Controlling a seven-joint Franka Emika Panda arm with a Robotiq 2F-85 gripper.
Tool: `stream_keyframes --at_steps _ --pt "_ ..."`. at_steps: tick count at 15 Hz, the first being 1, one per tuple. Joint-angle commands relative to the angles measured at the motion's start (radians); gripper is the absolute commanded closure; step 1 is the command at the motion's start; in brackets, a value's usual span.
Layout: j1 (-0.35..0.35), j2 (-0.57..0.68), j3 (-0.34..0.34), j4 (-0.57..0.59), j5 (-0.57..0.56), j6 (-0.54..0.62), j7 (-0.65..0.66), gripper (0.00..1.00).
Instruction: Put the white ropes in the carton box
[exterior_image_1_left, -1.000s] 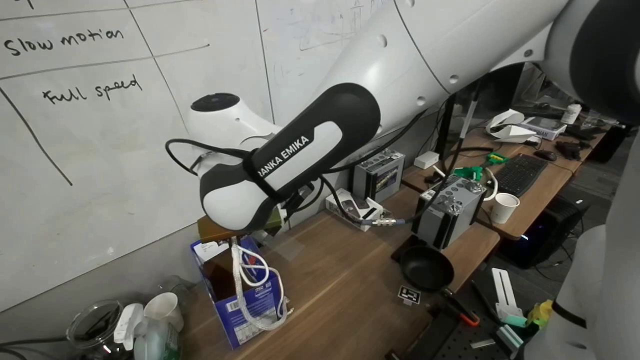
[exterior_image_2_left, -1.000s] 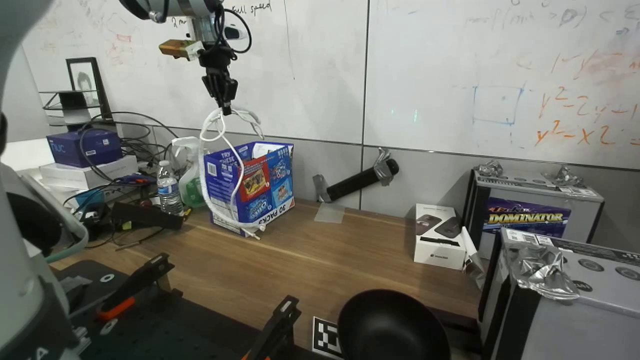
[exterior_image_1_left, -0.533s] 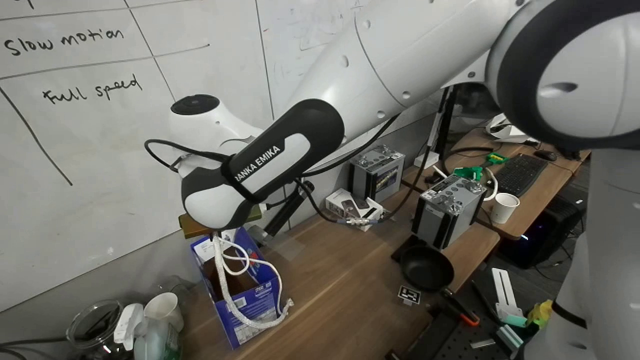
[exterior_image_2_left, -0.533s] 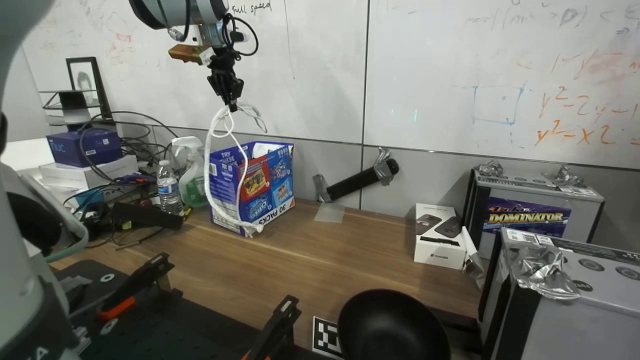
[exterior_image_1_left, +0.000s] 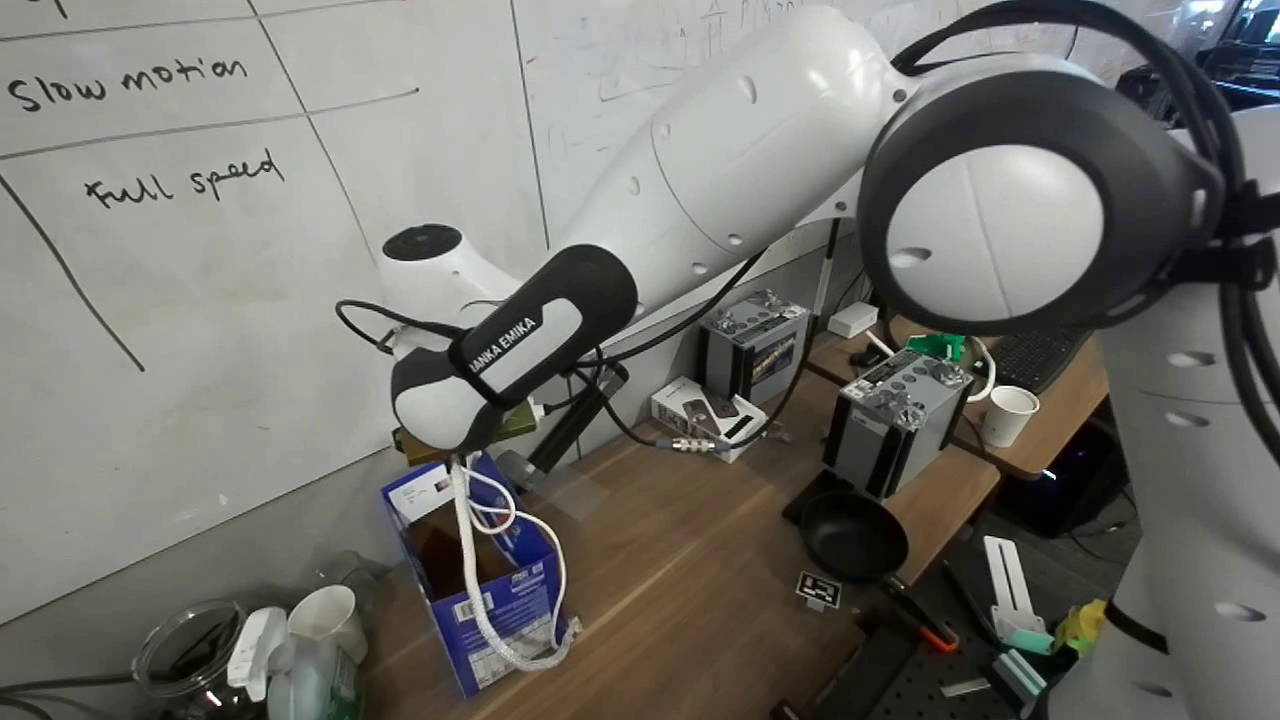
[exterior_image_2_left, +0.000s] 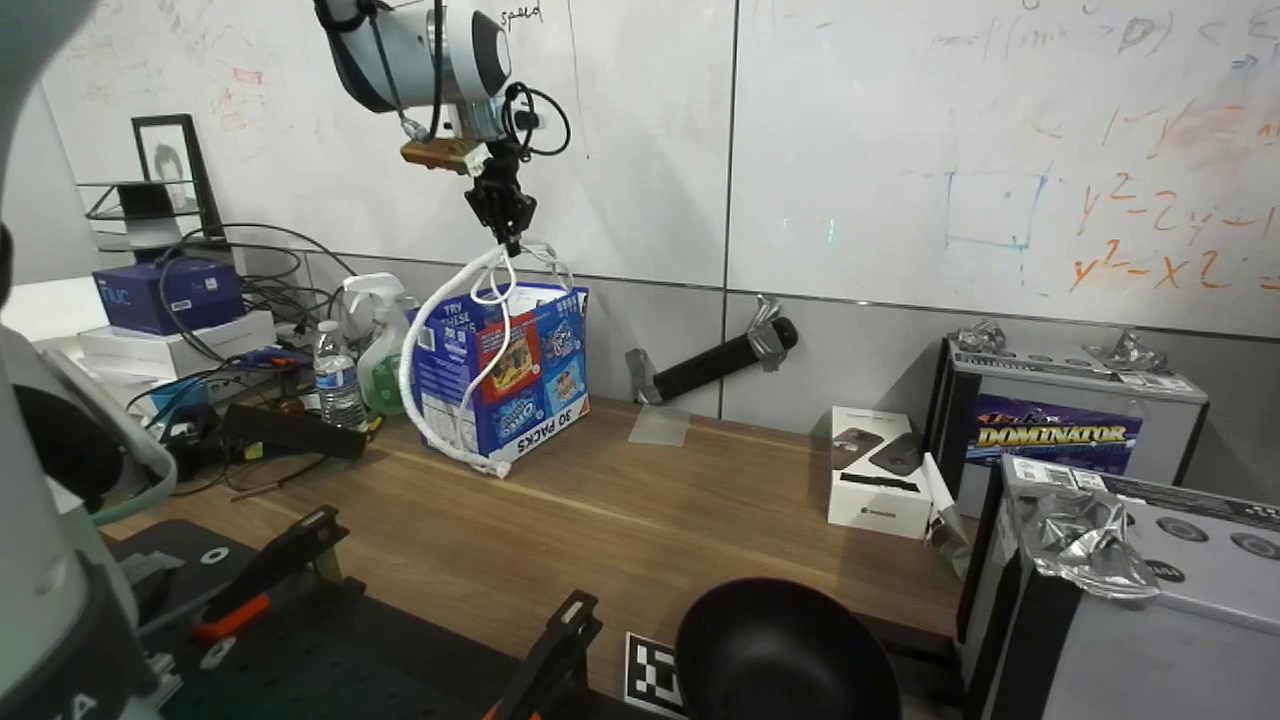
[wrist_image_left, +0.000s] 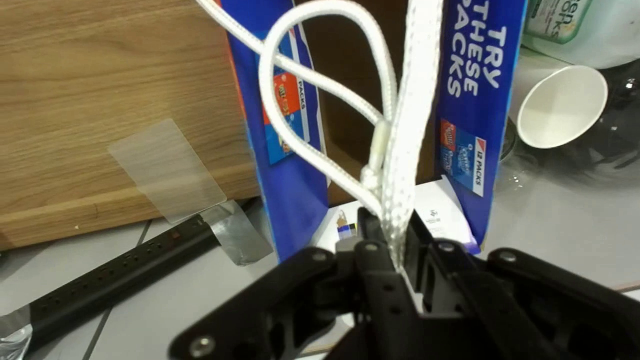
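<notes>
The white ropes (exterior_image_2_left: 409, 385) hang in loose loops from my gripper (exterior_image_2_left: 513, 246). In the wrist view, the gripper (wrist_image_left: 392, 227) is shut on the ropes (wrist_image_left: 416, 85), pinched between both fingertips. The carton box (exterior_image_2_left: 510, 365) is blue, upright and open-topped on the table; it also shows in an exterior view (exterior_image_1_left: 455, 640). My gripper is above the box's top rim. A long loop hangs outside the box, down its printed side, with its end near the table. The brown inside shows behind the ropes in the wrist view (wrist_image_left: 345, 120). The arm hides the fingers in an exterior view.
A spray bottle (exterior_image_2_left: 382, 345) and a water bottle (exterior_image_2_left: 338, 380) stand beside the box. A paper cup (exterior_image_1_left: 328, 620) and glass jar (exterior_image_1_left: 190, 655) are close by. A power strip (exterior_image_2_left: 715, 365) is taped to the wall. A black pan (exterior_image_2_left: 785, 650) and batteries (exterior_image_2_left: 1060, 430) stand farther off.
My gripper has moved sideways and lower, carrying the ropes closer over the box. The hanging rope end has swung slightly. The box has not moved.
</notes>
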Motion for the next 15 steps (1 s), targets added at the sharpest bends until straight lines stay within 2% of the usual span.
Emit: stream_keyframes --at_steps 1,7,15 --pt "-0.011 0.031 0.002 0.042 0.06 -0.008 -0.063 0.87" --pt "-0.024 0.007 0.037 0.011 0.187 -0.073 -0.145 0.87" --pt "-0.033 0.016 0.046 -0.014 0.262 -0.063 -0.221 0.87"
